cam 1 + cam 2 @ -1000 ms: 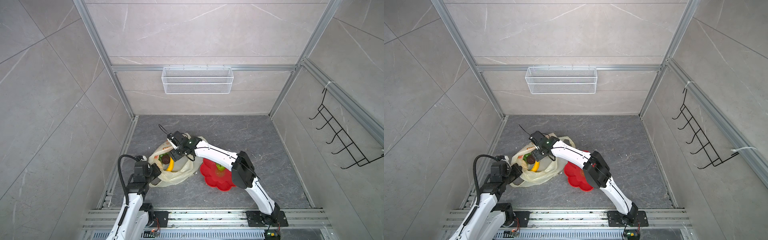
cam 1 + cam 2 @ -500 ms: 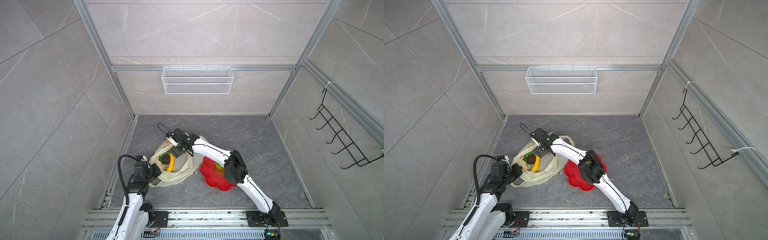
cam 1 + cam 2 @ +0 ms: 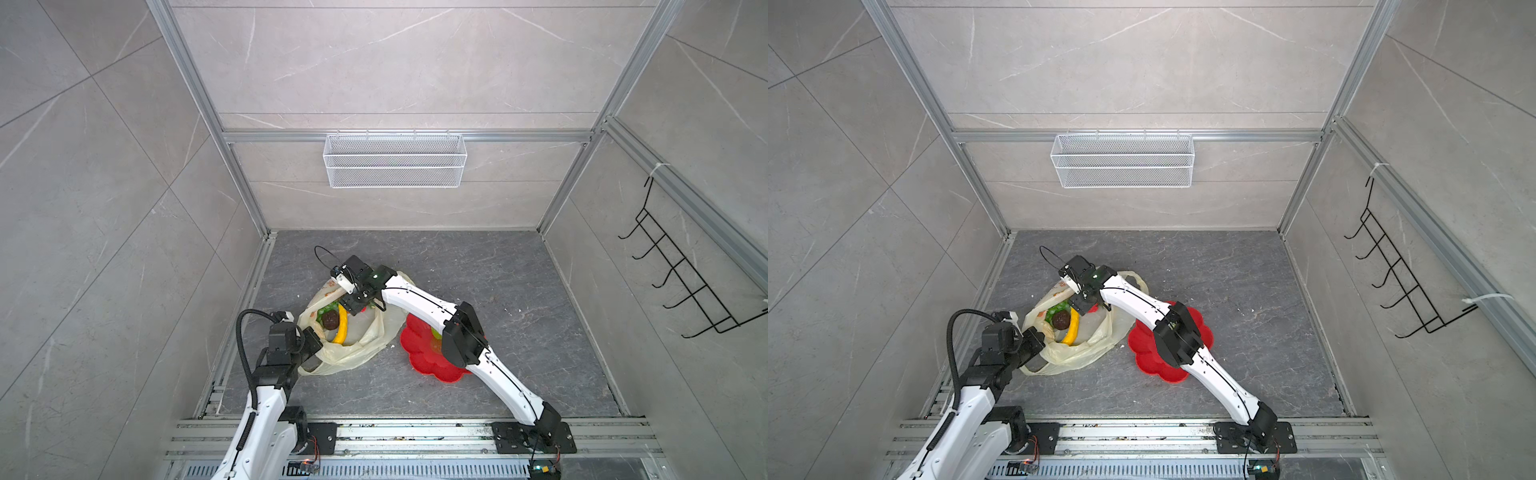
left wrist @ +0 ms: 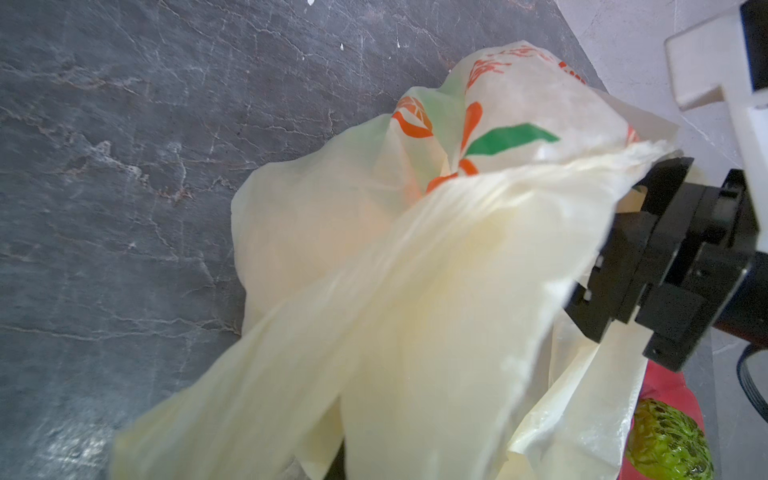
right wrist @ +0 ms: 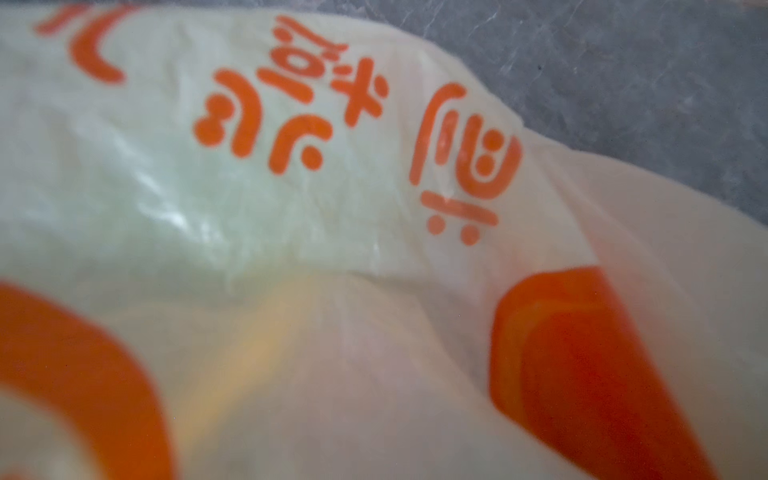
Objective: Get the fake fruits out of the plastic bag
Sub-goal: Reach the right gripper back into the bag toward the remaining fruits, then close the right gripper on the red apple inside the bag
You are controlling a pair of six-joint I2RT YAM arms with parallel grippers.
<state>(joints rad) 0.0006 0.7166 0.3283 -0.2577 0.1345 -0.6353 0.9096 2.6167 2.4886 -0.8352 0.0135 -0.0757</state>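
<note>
In a top view: one plastic bag [image 3: 353, 351], its mouth showing one yellow banana [image 3: 342, 329], one dark brown bumpy ball [image 3: 330, 320] and one green grape bunch [image 3: 329, 308]. Lower centre, one red plate [image 3: 419, 357]. The left wrist view shows one green bumpy ball [image 4: 669, 442]. Upper centre, one wire basket [image 3: 395, 166]. At the right, one hook rack [image 3: 681, 282].

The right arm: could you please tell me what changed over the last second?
The right arm's elbow swung toward the plastic bag, covering more of the red plate; the right gripper barely shifted over the bag's far rim. No fruit came out. The left gripper stays shut on the bag's near edge; the banana lies inside as before.
</note>
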